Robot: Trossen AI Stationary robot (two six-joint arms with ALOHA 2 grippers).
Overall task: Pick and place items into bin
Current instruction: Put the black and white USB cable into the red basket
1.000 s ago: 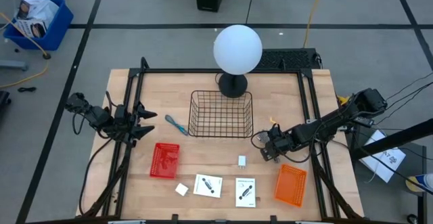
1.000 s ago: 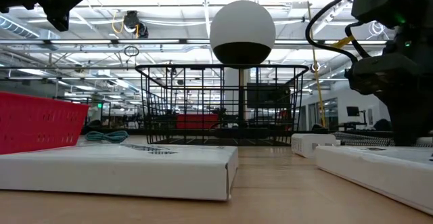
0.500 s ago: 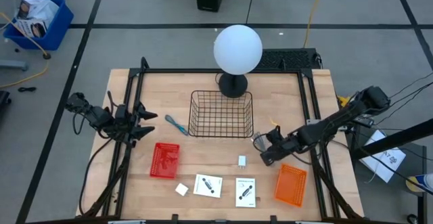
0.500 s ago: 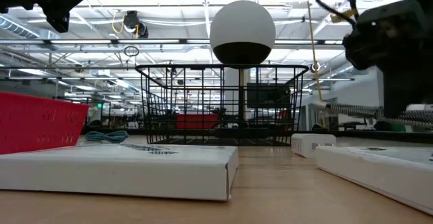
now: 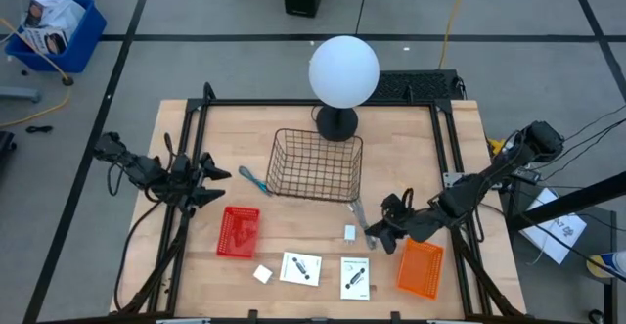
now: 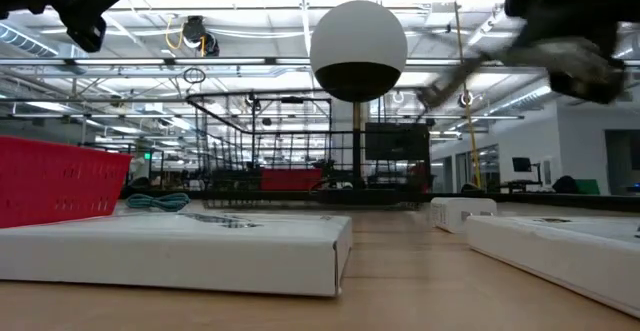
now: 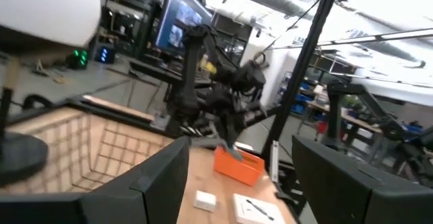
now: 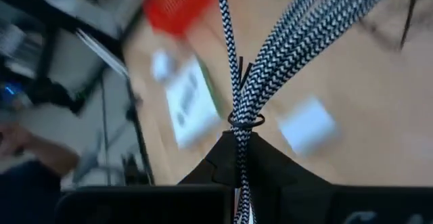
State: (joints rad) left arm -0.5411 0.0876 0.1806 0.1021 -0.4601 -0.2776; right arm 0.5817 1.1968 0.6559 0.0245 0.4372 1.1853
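My right gripper [image 5: 380, 236] sits just right of centre in the overhead view. It is clamped tight on a bundle of black-and-white braided cord [image 8: 270, 55]. The wrist camera shows the strands pinched between the closed fingers and fanning out beyond them. From above, the cord runs up and left from the fingers. Its free end comes close to the lower right corner of the wire basket [image 5: 318, 134], and I cannot tell if it touches.

I judge the job now is to carry the bundle over the basket. I would lift high enough for the trailing end to clear the rim, centre it over the mesh, then let go. A small white block [image 5: 349, 232] lies just left of the gripper, so I would avoid sweeping low.

My left gripper [image 5: 208, 184] waits at the left of the frame, fingers spread wide and empty.
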